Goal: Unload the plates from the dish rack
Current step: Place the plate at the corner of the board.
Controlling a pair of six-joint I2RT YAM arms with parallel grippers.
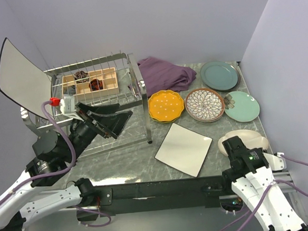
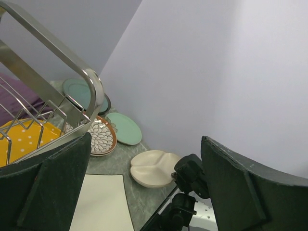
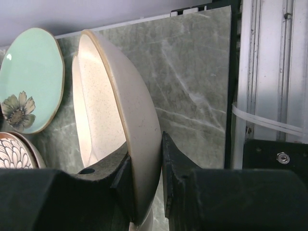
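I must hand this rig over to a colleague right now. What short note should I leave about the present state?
Left pincer: open, empty, at the dish rack, near its top tier.
Right pincer: shut on the rim of the cream plate, at the near right corner of the table.
Done: on the table lie the orange dotted plate, brown-patterned plate, teal plate, mint flower plate and white square plate.
Left: one large white plate stands at the rack's left end; the cream plate is not yet released.
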